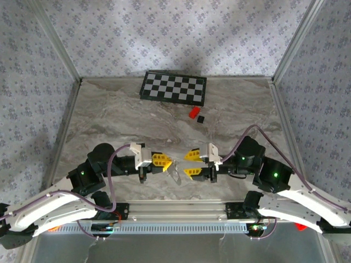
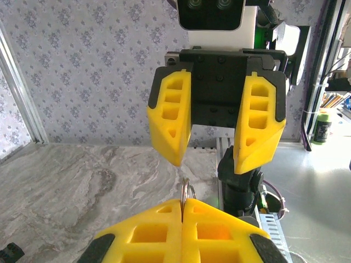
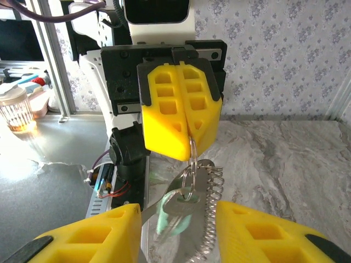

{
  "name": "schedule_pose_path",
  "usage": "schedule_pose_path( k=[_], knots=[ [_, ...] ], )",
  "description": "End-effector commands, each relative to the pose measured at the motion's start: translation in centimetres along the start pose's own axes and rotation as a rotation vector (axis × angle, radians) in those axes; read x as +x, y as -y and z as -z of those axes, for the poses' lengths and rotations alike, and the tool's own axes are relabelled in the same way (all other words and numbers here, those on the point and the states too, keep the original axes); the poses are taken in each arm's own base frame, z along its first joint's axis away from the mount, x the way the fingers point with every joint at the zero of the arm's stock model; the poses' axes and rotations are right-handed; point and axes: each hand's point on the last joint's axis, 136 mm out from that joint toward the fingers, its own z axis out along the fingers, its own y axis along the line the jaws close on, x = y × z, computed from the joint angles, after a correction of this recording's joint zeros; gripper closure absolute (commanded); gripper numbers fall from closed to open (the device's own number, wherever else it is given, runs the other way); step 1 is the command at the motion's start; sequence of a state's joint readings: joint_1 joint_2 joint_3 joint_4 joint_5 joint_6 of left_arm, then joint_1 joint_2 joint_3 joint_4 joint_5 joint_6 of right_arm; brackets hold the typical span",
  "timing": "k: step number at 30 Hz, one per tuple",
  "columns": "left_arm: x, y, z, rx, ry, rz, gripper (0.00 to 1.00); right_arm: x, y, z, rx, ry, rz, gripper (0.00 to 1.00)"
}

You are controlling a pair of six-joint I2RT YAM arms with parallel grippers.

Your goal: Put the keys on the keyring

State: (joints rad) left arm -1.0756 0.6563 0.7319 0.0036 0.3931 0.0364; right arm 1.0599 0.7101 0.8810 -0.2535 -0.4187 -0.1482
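Pinching the keyring (image 3: 188, 178) between fully closed fingers, the left gripper (image 1: 168, 163) holds it clear of the table (image 1: 109, 120), toward 6 o'clock in the top view. Below it dangle the keys (image 3: 174, 207) and a chain (image 3: 210, 219). At its 3 o'clock the right gripper (image 1: 189, 164) is partly open, holding nothing.
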Motion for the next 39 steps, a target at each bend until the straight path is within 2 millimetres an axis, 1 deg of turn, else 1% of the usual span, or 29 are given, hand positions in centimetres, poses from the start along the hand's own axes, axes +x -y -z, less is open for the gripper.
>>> schedule_pose_path(
  k=[1, 4, 8, 17, 23, 27, 29, 36, 39],
  knots=[
    [-1.6, 0.3, 0.2, 0.014, 0.052, -0.027, 1.00, -0.6, 0.2, -0.2, 0.002, 0.021, -0.009, 0.59],
    [-1.5, 0.2, 0.1, 0.008, 0.050, -0.024, 1.00, -0.7, 0.2, -0.7, -0.015, 0.027, -0.014, 0.59],
    [-1.3, 0.2, 0.1, 0.009, 0.043, -0.023, 1.00, -0.4, 0.1, -1.2, -0.034, 0.014, -0.023, 0.60],
    [-1.1, 0.2, 0.2, 0.008, 0.042, -0.021, 1.00, -0.1, 0.2, -1.5, -0.036, 0.009, -0.034, 0.76],
    [-1.1, 0.3, 0.1, 0.013, 0.040, -0.014, 1.00, 0.1, 0.3, -1.7, -0.037, 0.004, -0.038, 0.80],
    [-1.1, 0.4, 0.0, 0.021, 0.039, -0.009, 1.00, 0.5, 0.4, -1.8, -0.032, -0.006, -0.038, 0.86],
    [-1.1, 0.4, 0.1, 0.021, 0.041, -0.009, 1.00, 0.5, 0.3, -1.8, -0.038, -0.006, -0.037, 0.88],
    [-1.4, 0.3, -0.1, 0.022, 0.047, -0.010, 1.00, 1.8, 0.5, -2.0, -0.035, -0.053, -0.046, 0.95],
    [-1.5, 0.4, -0.1, 0.028, 0.050, -0.011, 1.00, 1.9, 0.6, -2.1, -0.036, -0.051, -0.047, 0.95]
  ],
)
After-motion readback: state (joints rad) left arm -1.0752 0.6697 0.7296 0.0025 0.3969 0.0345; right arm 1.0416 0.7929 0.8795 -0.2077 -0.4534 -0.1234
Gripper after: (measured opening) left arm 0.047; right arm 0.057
